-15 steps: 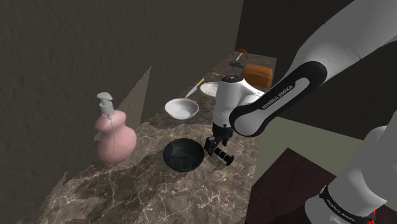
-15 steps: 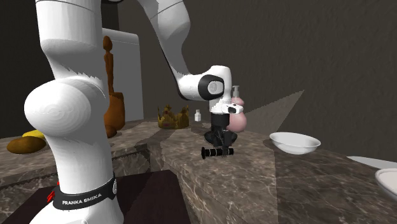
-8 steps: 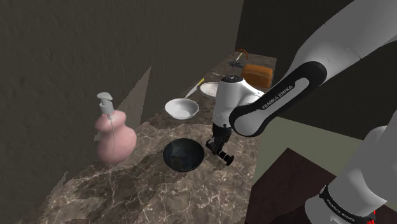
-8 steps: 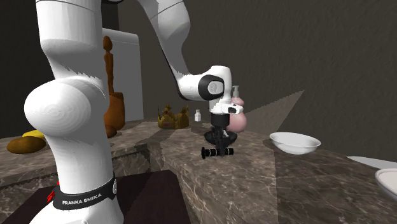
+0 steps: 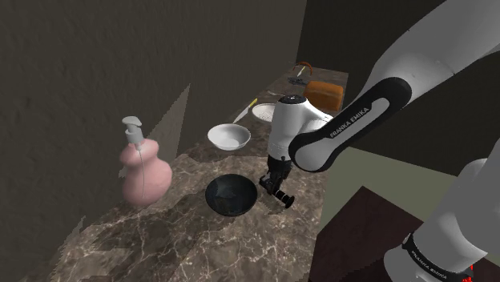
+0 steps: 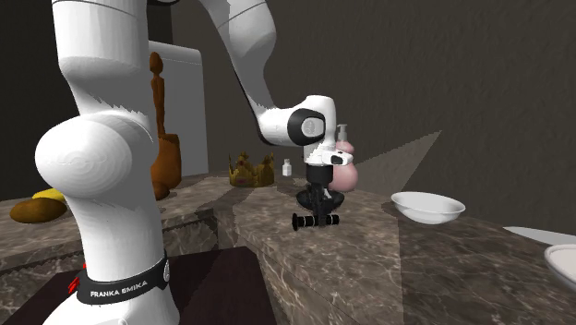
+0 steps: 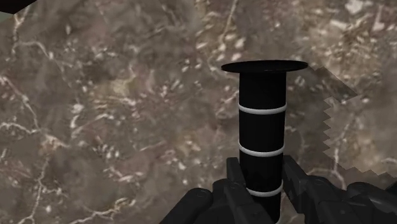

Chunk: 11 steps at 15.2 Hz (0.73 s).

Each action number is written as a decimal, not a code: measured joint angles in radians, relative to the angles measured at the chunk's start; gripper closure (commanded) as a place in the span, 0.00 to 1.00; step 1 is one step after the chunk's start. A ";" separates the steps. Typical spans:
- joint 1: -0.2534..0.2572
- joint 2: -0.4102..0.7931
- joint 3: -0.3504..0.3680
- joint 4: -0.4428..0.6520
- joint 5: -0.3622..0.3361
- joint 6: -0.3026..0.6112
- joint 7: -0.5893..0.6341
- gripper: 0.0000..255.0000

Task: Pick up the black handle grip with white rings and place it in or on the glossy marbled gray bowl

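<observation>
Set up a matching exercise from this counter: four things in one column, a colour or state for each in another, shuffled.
Things:
1. handle grip
2. deep bowl
3. shallow bowl
4. pump bottle

Colour or state:
A. pink
B. white
C. white-ringed, clasped in the gripper
D. dark and glossy

Pairs: 1-C, 2-D, 3-B, 4-A.
</observation>
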 measured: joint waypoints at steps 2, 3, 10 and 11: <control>0.000 -0.016 0.001 0.002 0.009 -0.017 -0.007 1.00; 0.000 -0.026 0.002 0.004 0.014 -0.029 -0.009 1.00; 0.004 -0.117 0.001 0.022 0.055 -0.133 -0.040 1.00; 0.004 -0.129 0.000 0.026 0.060 -0.150 -0.044 1.00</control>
